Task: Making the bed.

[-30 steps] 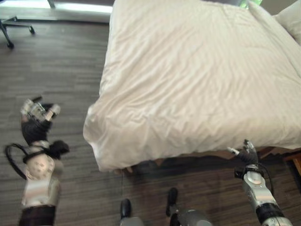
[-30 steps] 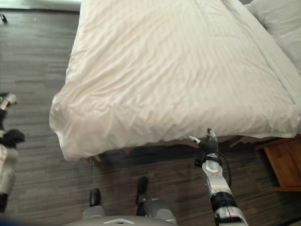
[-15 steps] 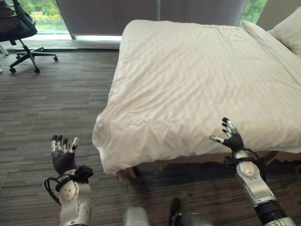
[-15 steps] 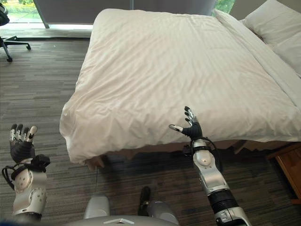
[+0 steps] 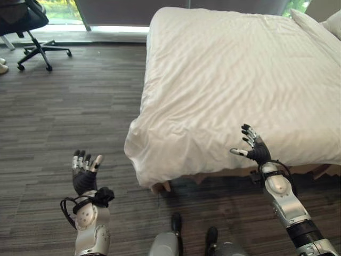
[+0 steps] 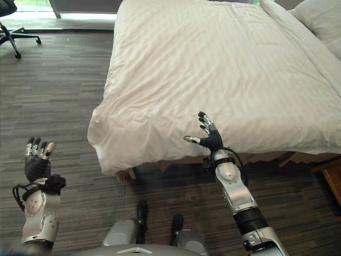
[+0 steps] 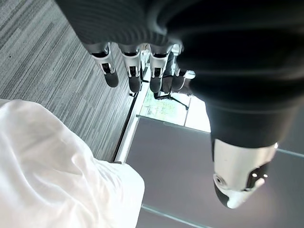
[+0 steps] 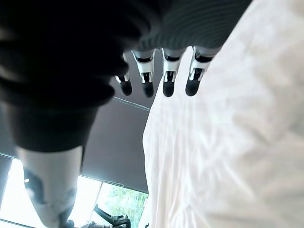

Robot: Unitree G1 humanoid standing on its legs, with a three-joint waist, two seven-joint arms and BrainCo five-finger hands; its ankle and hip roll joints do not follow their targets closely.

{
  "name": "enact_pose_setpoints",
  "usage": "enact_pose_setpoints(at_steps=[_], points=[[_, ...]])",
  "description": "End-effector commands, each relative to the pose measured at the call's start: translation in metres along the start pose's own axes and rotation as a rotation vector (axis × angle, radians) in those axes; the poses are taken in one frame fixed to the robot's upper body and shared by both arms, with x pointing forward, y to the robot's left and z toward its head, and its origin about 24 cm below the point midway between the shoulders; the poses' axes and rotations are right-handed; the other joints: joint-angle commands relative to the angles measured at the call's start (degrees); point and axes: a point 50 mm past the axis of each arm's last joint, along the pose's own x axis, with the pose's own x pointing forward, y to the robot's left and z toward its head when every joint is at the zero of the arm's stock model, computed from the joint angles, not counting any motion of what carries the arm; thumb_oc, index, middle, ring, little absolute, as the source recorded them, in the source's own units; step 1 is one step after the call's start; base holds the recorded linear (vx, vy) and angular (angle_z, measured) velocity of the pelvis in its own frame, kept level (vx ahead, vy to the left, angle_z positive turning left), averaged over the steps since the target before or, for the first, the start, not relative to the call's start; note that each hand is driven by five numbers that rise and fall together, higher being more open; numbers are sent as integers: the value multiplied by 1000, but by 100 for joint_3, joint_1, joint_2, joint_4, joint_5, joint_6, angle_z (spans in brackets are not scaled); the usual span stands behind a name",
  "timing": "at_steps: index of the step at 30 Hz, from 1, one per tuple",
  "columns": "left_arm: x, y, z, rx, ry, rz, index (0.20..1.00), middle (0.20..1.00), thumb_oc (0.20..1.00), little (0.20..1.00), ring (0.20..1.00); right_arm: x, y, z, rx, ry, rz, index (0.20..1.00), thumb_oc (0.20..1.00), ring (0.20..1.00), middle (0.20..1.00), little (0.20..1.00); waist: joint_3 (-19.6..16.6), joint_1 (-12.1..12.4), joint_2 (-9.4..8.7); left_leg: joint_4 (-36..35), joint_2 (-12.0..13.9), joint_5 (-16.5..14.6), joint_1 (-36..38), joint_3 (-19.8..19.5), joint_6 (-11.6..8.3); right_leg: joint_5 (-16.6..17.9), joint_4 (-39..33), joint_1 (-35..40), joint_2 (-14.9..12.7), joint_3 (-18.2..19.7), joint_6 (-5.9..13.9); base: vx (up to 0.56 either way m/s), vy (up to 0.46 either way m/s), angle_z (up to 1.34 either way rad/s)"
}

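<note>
Left hand (image 5: 85,173) at lower left of the left eye view, raised over the grey striped carpet floor (image 5: 64,112), fingers straight and spread, palm empty, well apart from the bed. Its own wrist view shows the fingers (image 7: 130,71) extended in a row, nothing between them and the thumb.

Right hand (image 5: 253,149) at lower right of centre, held up in front of the bed's near edge, fingers fanned, thumb out to the side, holding nothing. It overlaps the hanging duvet edge in the picture; cannot tell if it touches the cloth. Right wrist view: fingers (image 8: 168,71) straight, white cloth just past them, no grip on it.

White duvet (image 5: 240,80) covers the bed from the near edge to the top of the frame, faint stripe weave, mostly flat with light creases. Near left corner (image 5: 146,160) is bunched and rumpled, drooping over the side towards the floor.

Pillow (image 6: 319,21) at upper right. Black office chair (image 5: 26,26) on castors at upper left, by the window.
</note>
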Motion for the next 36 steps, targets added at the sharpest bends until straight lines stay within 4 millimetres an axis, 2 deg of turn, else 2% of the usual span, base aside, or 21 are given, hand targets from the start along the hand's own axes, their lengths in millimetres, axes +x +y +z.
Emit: enact_pose_setpoints(at_steps=[1, 2, 6, 9, 10, 11, 14, 16, 17, 18, 22, 23, 24, 25, 26, 28, 29, 31, 34, 35, 36], points=[[8, 3, 36, 132, -144, -73, 1000, 1000, 1000, 1000, 1000, 7, 9, 19, 37, -107, 1, 1000, 1000, 1000, 1000, 1000, -119, -29, -7, -1133, 270, 642, 696, -456, 215, 45, 890, 524, 112, 52, 542, 187, 219, -5], [10, -2, 44, 179, -177, -105, 1000, 1000, 1000, 1000, 1000, 11, 16, 24, 55, -126, 16, 1000, 1000, 1000, 1000, 1000, -13, -111, 82, -1220, 287, 552, 937, -520, 309, 489, 1733, 190, 21, 64, 580, 183, 216, -12], [17, -12, 51, 207, -205, -133, 1000, 1000, 1000, 1000, 1000, 19, 25, 34, 103, -160, 32, 1000, 1000, 1000, 1000, 1000, 97, -155, 186, -1287, 387, 456, 1147, -596, 343, 553, 2223, -295, 7, 19, 500, 159, 122, 23], [25, -25, 54, 261, -210, -195, 1000, 1000, 1000, 1000, 1000, 28, 31, 42, 151, -175, 45, 1000, 1000, 1000, 1000, 1000, 133, -218, 226, -1262, 395, 397, 1203, -720, 305, 281, 1481, -436, 190, 47, 391, 166, 0, 32], [30, -32, 58, 268, -222, -221, 1000, 1000, 1000, 1000, 1000, 30, 32, 44, 164, -180, 54, 1000, 1000, 1000, 1000, 1000, 158, -260, 207, -1257, 375, 345, 1253, -791, 280, 162, 982, -440, 277, 134, 367, 227, -69, 12], [35, -41, 63, 277, -241, -252, 1000, 1000, 1000, 1000, 1000, 32, 32, 45, 175, -181, 49, 1000, 1000, 1000, 1000, 1000, 171, -321, 189, -1264, 350, 296, 1293, -885, 251, 187, 393, -471, 395, 315, 380, 216, -89, 16], [44, -65, 75, 293, -299, -327, 1000, 1000, 1000, 1000, 1000, 39, 37, 46, 233, -166, 43, 1000, 1000, 1000, 1000, 1000, 184, -375, 142, -1263, 331, 208, 1343, -1117, 181, 618, -516, -586, 442, 848, 557, 200, -119, 62], [47, -76, 77, 278, -310, -352, 1000, 1000, 1000, 1000, 1000, 45, 40, 49, 266, -169, 35, 1000, 1000, 1000, 1000, 1000, 201, -352, 108, -1248, 391, 140, 1352, -1186, 138, 834, -784, -628, 364, 803, 642, 184, -200, 63], [47, -83, 71, 244, -280, -377, 1000, 1000, 1000, 1000, 1000, 45, 43, 42, 311, -131, 26, 1000, 1000, 1000, 1000, 1000, 141, -336, -16, -1242, 325, 39, 1371, -1186, 131, 955, -1047, -485, 263, 761, 639, 157, -166, 39], [47, -83, 71, 244, -280, -378, 1000, 1000, 1000, 1000, 1000, 45, 43, 42, 311, -131, 26, 1000, 1000, 1000, 1000, 1000, 143, -338, -19, -1239, 321, 37, 1373, -1189, 133, 963, -1066, -471, 258, 756, 642, 205, -141, 31], [36, -88, 48, 120, -168, -412, 1000, 1000, 1000, 1000, 1000, 40, 49, 29, 371, -66, 36, 1000, 1000, 1000, 1000, 1000, -30, -478, 12, -1279, 423, -14, 1513, -1125, 61, 1121, -1204, -302, 248, 768, 671, 213, -126, 17], [33, -92, 41, 76, -126, -427, 906, 906, 906, 906, 906, 39, 49, 25, 405, -47, 38, 906, 906, 906, 906, 906, -85, -543, 60, -1288, 490, -2, 1498, -1073, 24, 1100, -1299, -234, 274, 752, 647, 135, -110, -5], [33, -91, 41, 76, -125, -427, 536, 536, 536, 536, 536, 38, 49, 25, 404, -47, 38, 642, 642, 642, 642, 642, -87, -542, 63, -1288, 493, -3, 1497, -1072, 23, 1100, -1300, -235, 277, 752, 646, 107, -97, -6], [30, -93, 35, 32, -91, -440, 200, 200, 200, 200, 200, 38, 50, 24, 429, -36, 45, 200, 200, 200, 200, 200, -123, -574, 83, -1291, 531, -3, 1486, -1034, 0, 1085, -1329, -219, 293, 756, 636, 90, -92, -2], [27, -100, 22, -113, -1, -469, 200, 200, 200, 200, 200, 37, 53, 22, 478, -24, 64, 200, 200, 200, 200, 200, -171, -654, 122, -1291, 611, 7, 1479, -962, -55, 1044, -1347, -192, 330, 774, 603, 112, -117, -5], [26, -107, 17, -182, 34, -481, 200, 200, 200, 200, 200, 38, 56, 21, 503, -18, 72, 200, 200, 200, 200, 200, -186, -697, 138, -1291, 635, 6, 1472, -940, -73, 1027, -1348, -185, 346, 790, 586, 69, -78, 2], [24, -123, 11, -350, 94, -515, 200, 200, 200, 200, 200, 40, 60, 23, 569, -19, 90, 200, 200, 200, 200, 200, -197, -775, 172, -1291, 693, 23, 1453, -910, -123, 974, -1353, -177, 392, 822, 544, 57, -74, -6], [23, -131, 10, -419, 109, -526, 200, 200, 200, 200, 200, 40, 62, 23, 603, -16, 91, 200, 200, 200, 200, 200, -204, -799, 186, -1291, 725, 24, 1440, -911, -145, 945, -1358, -171, 412, 826, 526, 51, -70, -36], [19, -159, 11, -625, 140, -561, 200, 200, 200, 200, 200, 42, 70, 26, 722, -23, 103, 200, 200, 200, 200, 200, -202, -877, 220, -1291, 807, 54, 1377, -886, -229, 883, -1365, -186, 474, 824, 485, 39, -95, -43], [15, -178, 14, -737, 154, -589, 200, 200, 200, 200, 200, 43, 77, 26, 808, -22, 114, 200, 200, 200, 200, 200, -178, -913, 224, -1291, 872, 85, 1320, -859, -278, 850, -1367, -217, 509, 811, 462, 30, -115, -20], [15, -178, 15, -738, 154, -590, 200, 200, 200, 200, 200, 43, 77, 26, 808, -22, 114, 200, 200, 200, 200, 200, -178, -910, 227, -1291, 874, 84, 1319, -857, -280, 850, -1367, -220, 512, 813, 461, 15, -108, -18]])
